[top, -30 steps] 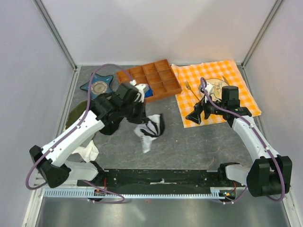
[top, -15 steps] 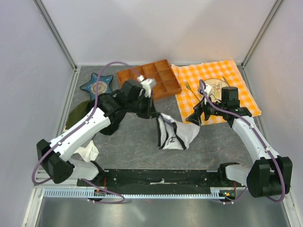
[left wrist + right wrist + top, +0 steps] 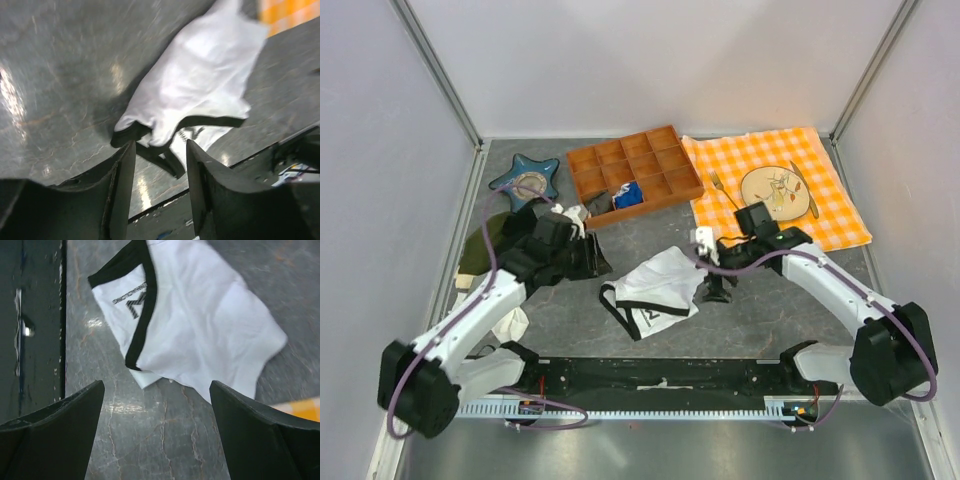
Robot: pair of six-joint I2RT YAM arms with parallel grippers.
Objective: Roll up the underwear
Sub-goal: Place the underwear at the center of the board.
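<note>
underwear [image 3: 655, 288]: lying rumpled on grey table [image 3: 750, 330], between my grippers, nearer than wooden compartment tray [image 3: 670, 185]. black-trimmed edge faces arm bases. printed logo [image 3: 131, 302] with lettering beside trim; lettering too small to read. my left gripper [image 3: 157, 185]: jaws partly apart, empty. my right gripper [image 3: 157, 435]: jaws wide apart, empty, just beside underwear.

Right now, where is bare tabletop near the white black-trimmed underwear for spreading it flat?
Bare grey tabletop lies between the white black-trimmed underwear and the orange compartment tray, plus a narrow strip before the black front rail. Crowded: the left edge, with olive-green cloth and blue star-shaped dish; the far right, under the orange checked cloth.
</note>
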